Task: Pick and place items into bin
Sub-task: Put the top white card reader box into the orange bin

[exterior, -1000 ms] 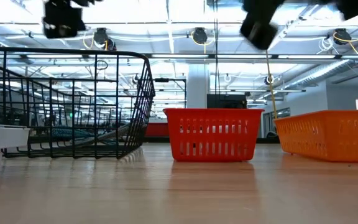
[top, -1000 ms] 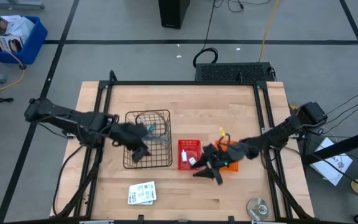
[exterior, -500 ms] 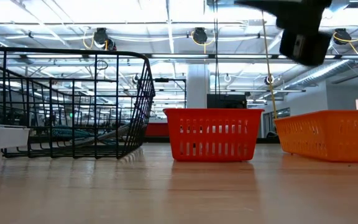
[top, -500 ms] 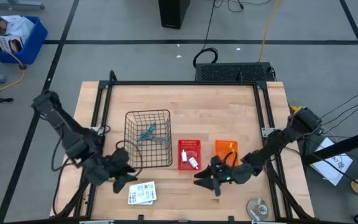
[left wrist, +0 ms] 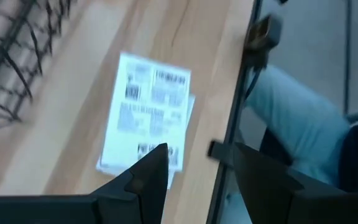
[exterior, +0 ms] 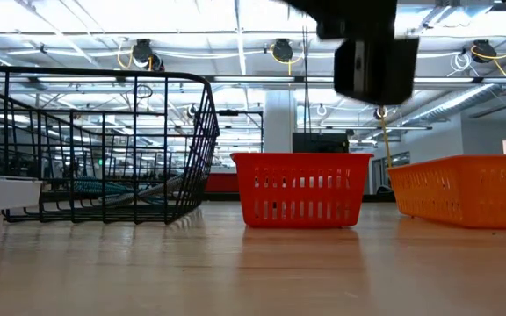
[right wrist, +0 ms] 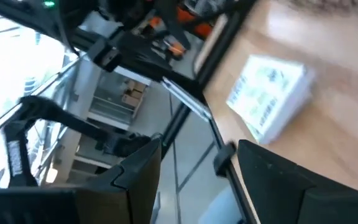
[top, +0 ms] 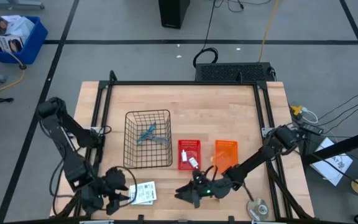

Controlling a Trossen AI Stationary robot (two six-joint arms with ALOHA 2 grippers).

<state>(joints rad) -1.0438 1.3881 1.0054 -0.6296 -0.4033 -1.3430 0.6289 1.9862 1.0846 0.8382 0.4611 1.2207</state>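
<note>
Card packet (top: 142, 193) lies flat near the table's (top: 185, 99) near-left edge, with the spread-jawed left gripper (top: 118, 194) beside it and the right gripper (top: 188, 196), also spread-jawed, approaching, so they risk colliding or nudging it overboard.

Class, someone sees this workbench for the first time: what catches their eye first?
A black wire basket stands mid-table beside a small red plastic bin and an orange one. At the near edge, both dark hands, left hand and right hand, flank a flat white printed card packet.
</note>
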